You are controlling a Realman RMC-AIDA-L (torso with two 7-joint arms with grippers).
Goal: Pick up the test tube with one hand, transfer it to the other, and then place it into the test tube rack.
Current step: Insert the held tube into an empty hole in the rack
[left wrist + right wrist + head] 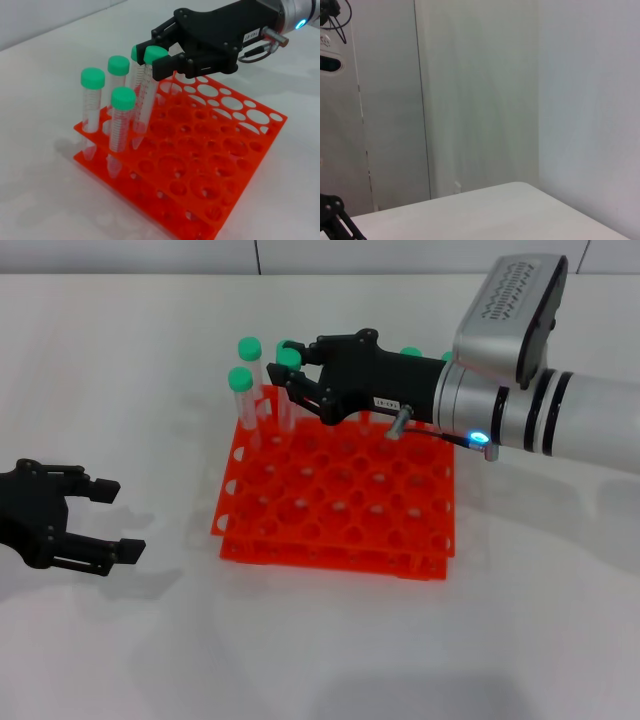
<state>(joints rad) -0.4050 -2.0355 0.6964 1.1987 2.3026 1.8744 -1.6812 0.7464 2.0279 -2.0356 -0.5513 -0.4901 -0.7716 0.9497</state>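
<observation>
The orange test tube rack (400,562) stands mid-table, and also shows in the left wrist view (226,201). My right gripper (291,372), black with a white label, reaches over the rack's far left part. It is shut on the green cap of the test tube (146,95). The tube hangs tilted with its tip above the rack. In the left wrist view this gripper (159,56) shows from the side. My left gripper (118,521), unlabelled, is open and empty, low over the table left of the rack.
Three more green-capped tubes (93,102) (121,125) (118,67) stand in holes near the rack's far left corner, close to the held tube. Another green cap (411,352) shows behind the right gripper. The right wrist view shows mostly walls and the table edge (520,186).
</observation>
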